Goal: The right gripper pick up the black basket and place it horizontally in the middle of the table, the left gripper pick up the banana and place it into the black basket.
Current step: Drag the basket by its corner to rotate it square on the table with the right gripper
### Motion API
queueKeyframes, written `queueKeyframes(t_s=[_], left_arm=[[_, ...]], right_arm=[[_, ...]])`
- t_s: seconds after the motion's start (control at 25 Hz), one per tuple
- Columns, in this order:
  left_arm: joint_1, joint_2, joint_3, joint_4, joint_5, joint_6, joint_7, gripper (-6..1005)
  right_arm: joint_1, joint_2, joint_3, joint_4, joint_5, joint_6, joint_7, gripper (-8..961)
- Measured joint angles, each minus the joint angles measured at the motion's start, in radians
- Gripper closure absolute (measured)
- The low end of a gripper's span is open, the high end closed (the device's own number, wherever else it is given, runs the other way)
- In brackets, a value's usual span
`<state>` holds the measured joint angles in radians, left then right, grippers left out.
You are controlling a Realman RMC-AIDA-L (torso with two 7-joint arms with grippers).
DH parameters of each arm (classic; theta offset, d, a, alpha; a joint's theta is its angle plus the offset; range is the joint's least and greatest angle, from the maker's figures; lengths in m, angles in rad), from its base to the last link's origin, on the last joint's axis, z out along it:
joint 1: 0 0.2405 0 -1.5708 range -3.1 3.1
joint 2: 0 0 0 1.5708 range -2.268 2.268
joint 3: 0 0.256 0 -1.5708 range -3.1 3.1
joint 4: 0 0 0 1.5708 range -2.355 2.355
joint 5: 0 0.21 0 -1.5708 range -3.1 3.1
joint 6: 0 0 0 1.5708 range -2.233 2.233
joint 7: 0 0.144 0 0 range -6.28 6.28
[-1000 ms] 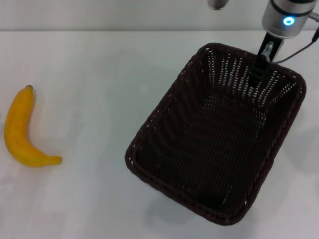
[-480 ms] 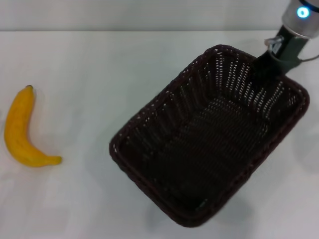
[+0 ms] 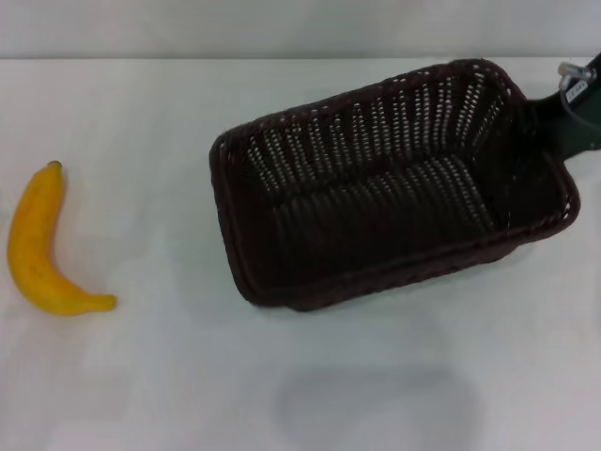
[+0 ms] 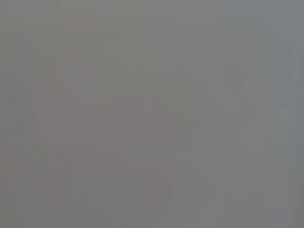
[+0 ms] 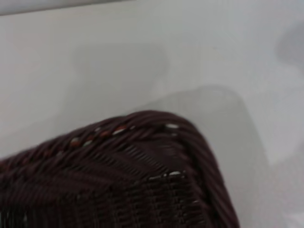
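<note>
Already the black basket [image 3: 390, 188] is raised a little at its held end, and its long axis runs nearly crosswise, the far right end a little higher in the head view. Its right short end is held by the right end effector [image 3: 563, 117], which reaches in from the right edge; the fingers are closed on the rim there, though the contact itself is hidden behind the weave. From that end effector the basket stretches away to the robot's left, toward the middle of the worktop. Lifting it and turning it crosswise looks like the move in hand.

Dark wicker, braided rim, slotted sloping sides, rounded corners: stiff but light, likely to swing when carried by one end. The right wrist view shows one rounded corner over the white surface.

Well apart on the left lies the banana [image 3: 38, 249], yellow, smooth and curved, stem tip pointing away from the robot. It is nearer the left arm; the left end effector shows in no view.
</note>
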<state>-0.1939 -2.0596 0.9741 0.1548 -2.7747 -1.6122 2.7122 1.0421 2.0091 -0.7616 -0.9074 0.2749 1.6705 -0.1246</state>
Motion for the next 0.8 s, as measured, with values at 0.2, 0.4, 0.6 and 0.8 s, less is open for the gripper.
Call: queueKeyframes(t_s=[0.2, 0.4, 0.6, 0.8], left_arm=[[-0.009, 0.013, 0.0, 0.009, 0.005, 0.032, 0.0, 199], [-0.016, 0.027, 0.001, 0.009, 0.006, 0.044, 0.0, 202], [-0.027, 0.035, 0.003, 0.009, 0.007, 0.044, 0.0, 205], [-0.038, 0.042, 0.005, 0.009, 0.007, 0.053, 0.0, 208]], right_arm=[[-0.086, 0.008, -0.092, -0.049, 0.103, -0.013, 0.085, 786], [-0.187, 0.006, -0.24, -0.171, 0.2, -0.012, 0.186, 795], [-0.261, 0.01, -0.366, -0.251, 0.316, -0.027, 0.256, 804], [-0.269, 0.009, -0.504, -0.275, 0.345, -0.048, 0.295, 805]])
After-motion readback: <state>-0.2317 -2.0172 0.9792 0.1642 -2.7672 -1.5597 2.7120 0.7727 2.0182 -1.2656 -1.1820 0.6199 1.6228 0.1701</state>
